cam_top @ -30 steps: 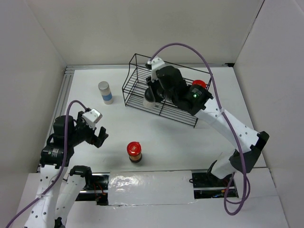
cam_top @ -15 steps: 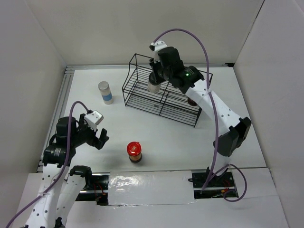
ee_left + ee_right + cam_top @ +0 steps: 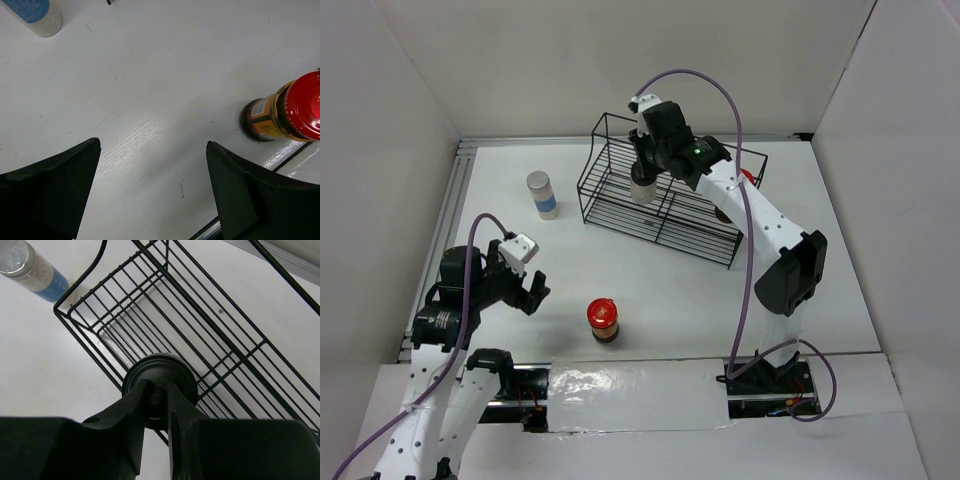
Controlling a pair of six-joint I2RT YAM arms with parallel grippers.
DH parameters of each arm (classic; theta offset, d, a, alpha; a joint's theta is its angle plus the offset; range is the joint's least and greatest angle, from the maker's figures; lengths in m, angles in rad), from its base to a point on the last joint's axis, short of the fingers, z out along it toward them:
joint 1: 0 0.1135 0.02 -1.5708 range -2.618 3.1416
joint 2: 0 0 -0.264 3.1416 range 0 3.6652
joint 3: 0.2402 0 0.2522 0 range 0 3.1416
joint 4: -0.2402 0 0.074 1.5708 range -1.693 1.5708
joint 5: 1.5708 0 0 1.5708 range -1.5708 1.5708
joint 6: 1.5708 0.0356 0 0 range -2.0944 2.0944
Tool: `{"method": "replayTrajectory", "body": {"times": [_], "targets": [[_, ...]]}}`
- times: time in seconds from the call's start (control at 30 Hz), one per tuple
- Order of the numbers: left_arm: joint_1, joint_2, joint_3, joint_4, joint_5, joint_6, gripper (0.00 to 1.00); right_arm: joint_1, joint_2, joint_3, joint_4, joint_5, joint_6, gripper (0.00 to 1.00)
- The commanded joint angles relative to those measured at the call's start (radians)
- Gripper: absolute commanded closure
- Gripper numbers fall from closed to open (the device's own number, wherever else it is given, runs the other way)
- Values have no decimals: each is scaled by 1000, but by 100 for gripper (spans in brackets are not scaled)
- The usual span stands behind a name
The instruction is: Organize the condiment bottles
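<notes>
The right pincer (image 3: 156, 390), pinching the black-capped jar (image 3: 159, 371), has carried it across above the worktop (image 3: 670, 290). The wire rack (image 3: 665, 225) now lies beneath it, so lowering the jar in looks next. The left pincer (image 3: 152, 145) is spread, with the red-lidded jar (image 3: 282, 110) to its right.

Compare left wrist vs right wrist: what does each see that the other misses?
Left wrist only: the open left gripper and the red-lidded glass jar with dark contents. Right wrist only: the black wire rack and the right gripper shut on the black-capped whitish jar over it. Both: the white jar with the blue label and the white table.
</notes>
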Motion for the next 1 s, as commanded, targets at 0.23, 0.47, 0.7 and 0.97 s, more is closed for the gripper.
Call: {"method": "replayTrajectory", "body": {"times": [0.23,0.47,0.7,0.97], "targets": [[5,-1,-3,38,-4,18,1,-23,38,82,6,6,26,86],[5,7,7,38,-1,12,1,-26,43,84,-1,-6,20,31],[5,7,11,37,-1,16,1,-9,2,127,-20,46,12,0],[4,20,33,38,8,5,1,48,-193,97,-30,112,-29,0]]}}
